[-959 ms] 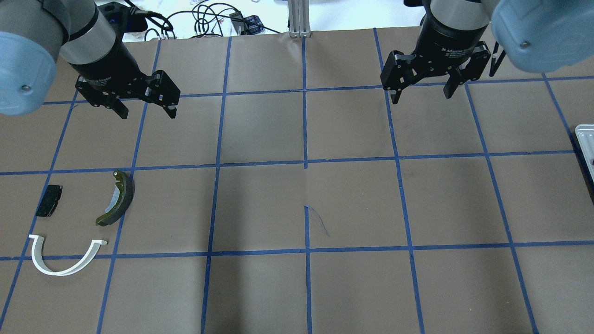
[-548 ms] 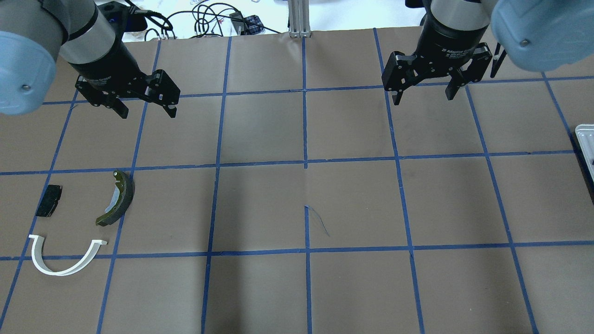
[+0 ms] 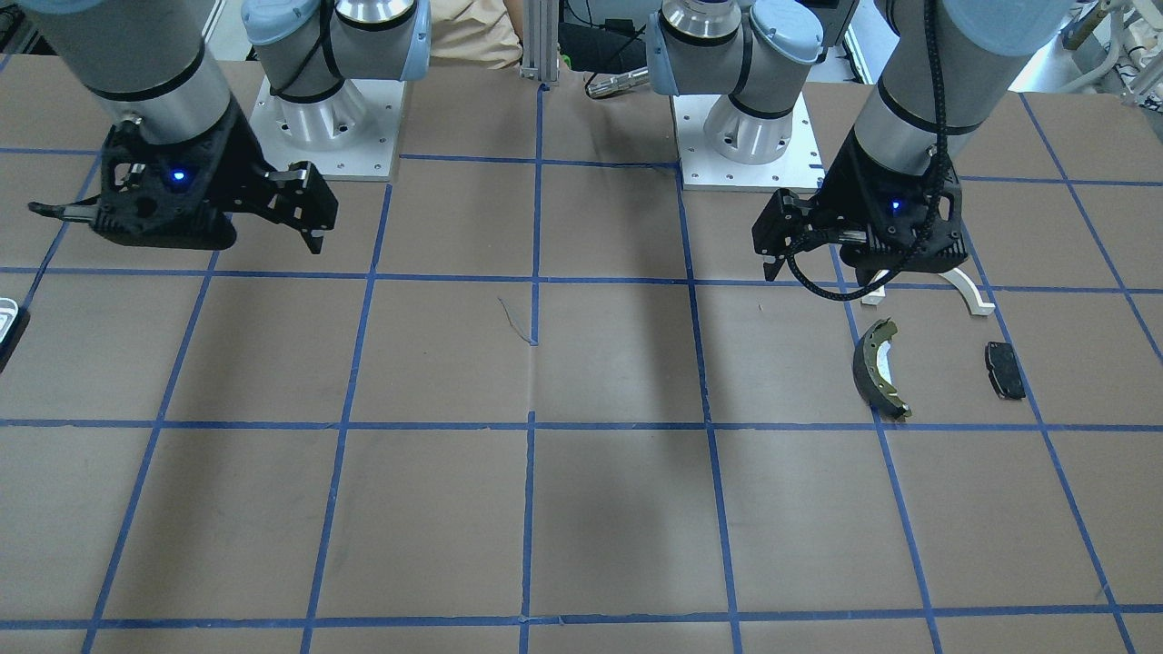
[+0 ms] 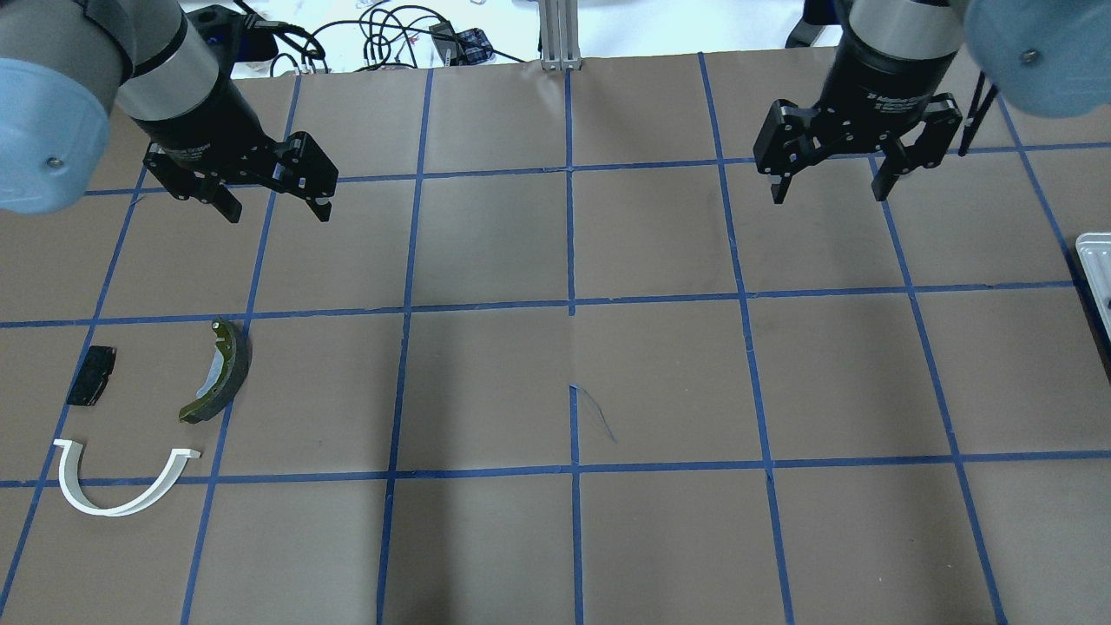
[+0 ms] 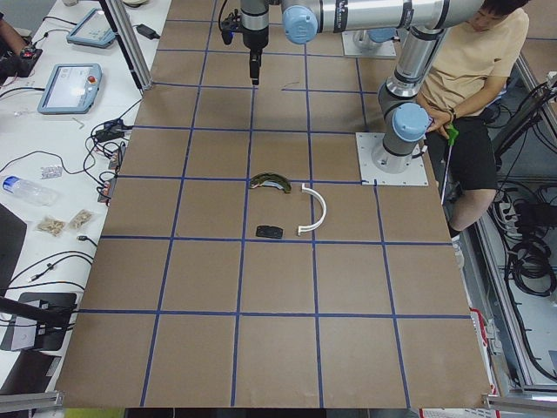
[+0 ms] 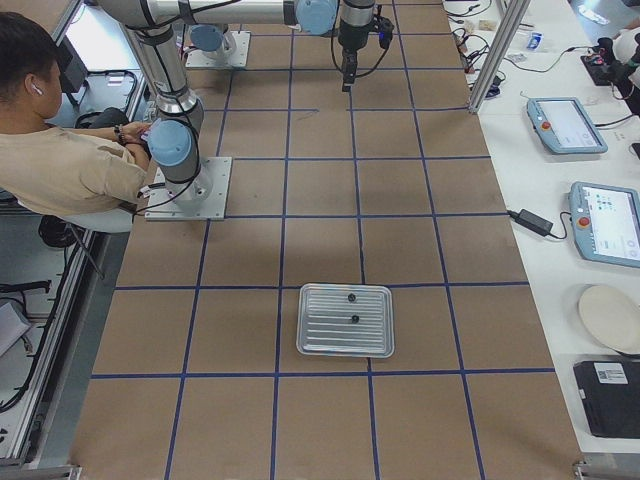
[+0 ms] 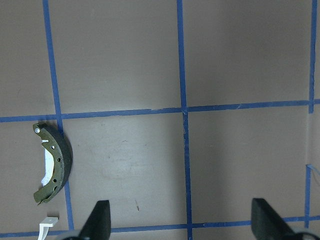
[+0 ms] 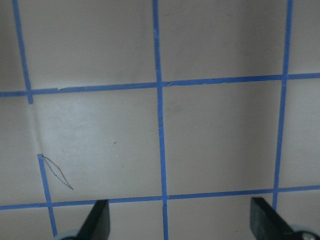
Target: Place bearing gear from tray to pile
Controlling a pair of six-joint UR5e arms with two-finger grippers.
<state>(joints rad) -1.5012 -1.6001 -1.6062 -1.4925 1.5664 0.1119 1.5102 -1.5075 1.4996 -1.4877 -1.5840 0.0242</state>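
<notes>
- Black right gripper (image 4: 829, 193): fingers spread wide, holding nothing.
- Metal tray (image 6: 320, 340), well off to its right, carries two small dark parts (image 6: 351, 297). They are too small to tell which is the bearing gear, or its heading or long axis.
- Left gripper (image 4: 278, 208): wide, empty, with the pile's brake shoe (image 4: 221, 373) lower, to its left.

tray (image 4: 1096, 271) cropped at edge, white arch (image 3: 972, 295) partly hidden
</notes>
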